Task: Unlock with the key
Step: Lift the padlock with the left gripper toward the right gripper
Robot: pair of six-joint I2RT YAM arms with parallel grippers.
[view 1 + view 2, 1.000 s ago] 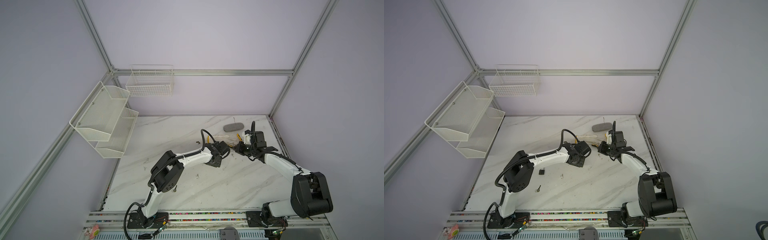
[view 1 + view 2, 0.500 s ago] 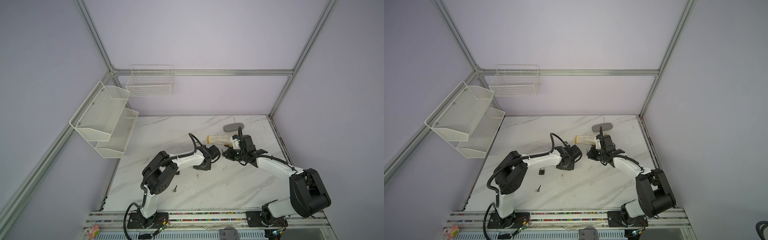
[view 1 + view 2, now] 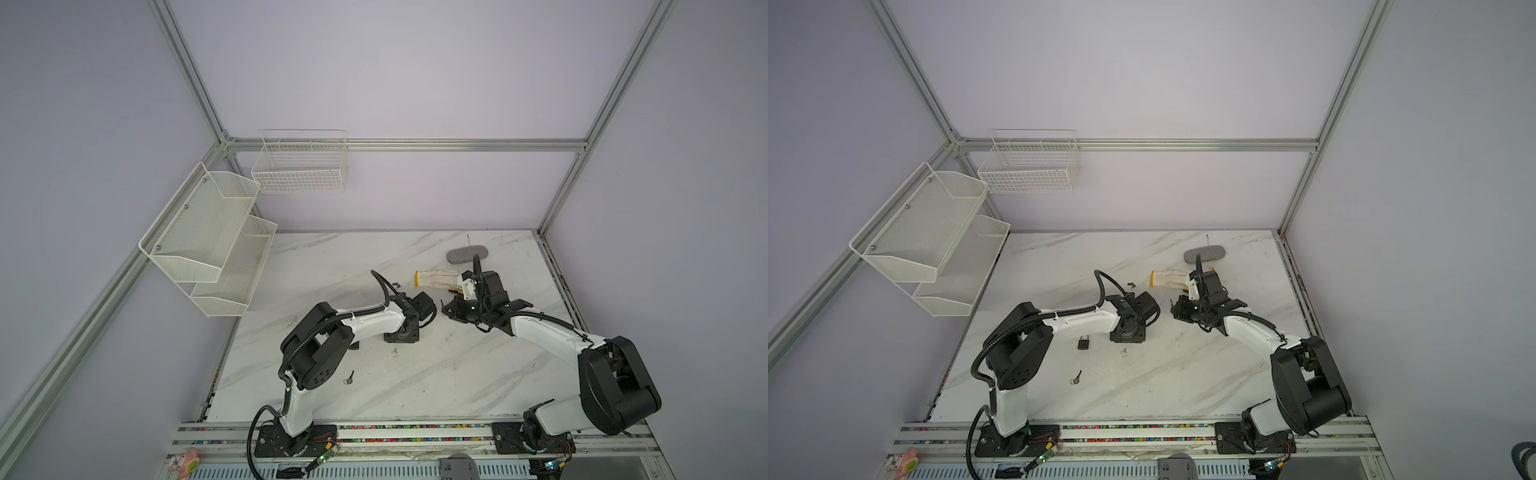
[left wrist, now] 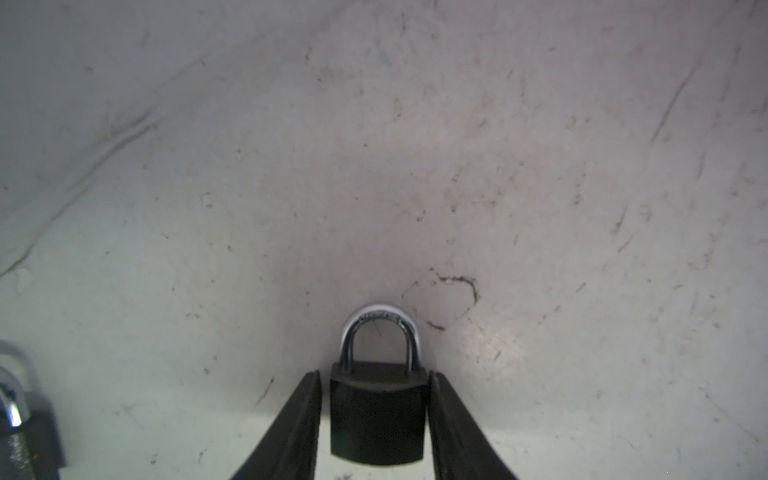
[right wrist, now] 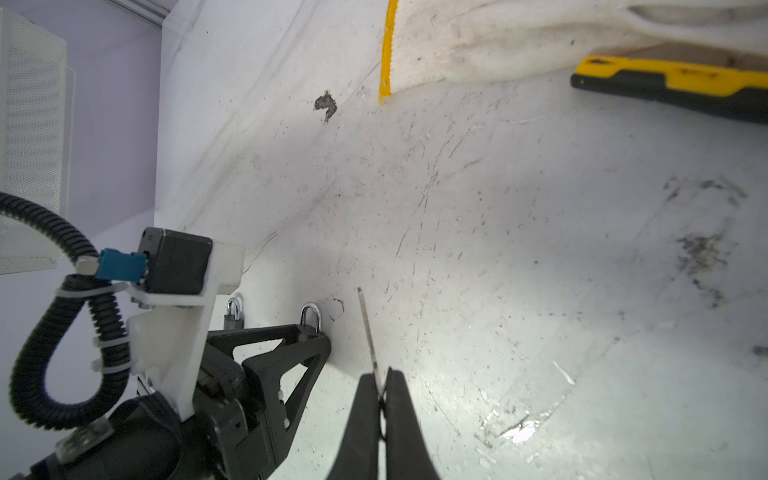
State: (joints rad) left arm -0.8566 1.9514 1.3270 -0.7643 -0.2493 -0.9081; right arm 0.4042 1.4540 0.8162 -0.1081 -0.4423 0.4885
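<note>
A small black padlock [image 4: 377, 411] with a silver shackle lies flat on the white marble table [image 3: 436, 374]. It sits between the fingers of my left gripper [image 4: 376, 386], which is open, with a thin gap showing on one side. From above, that gripper [image 3: 1128, 332] points straight down and hides the lock. My right gripper [image 5: 380, 380] is shut on a key [image 5: 368, 332], whose thin blade sticks out past the fingertips. In both top views it [image 3: 451, 309] hovers just right of the left gripper. The lock's shackle [image 5: 311, 315] shows in the right wrist view.
A second padlock [image 3: 1083, 343] rests by the left arm, and a spare key [image 3: 1076, 377] lies nearer the front. A work glove [image 3: 436, 277], a grey oblong pad [image 3: 467, 254] and a yellow-black tool [image 5: 673, 85] lie at the back right. White mesh shelves [image 3: 208, 232] hang on the left wall.
Both grippers have moved left and towards the front. The left gripper has come down to the table, and its jaws have loosened around the padlock.
</note>
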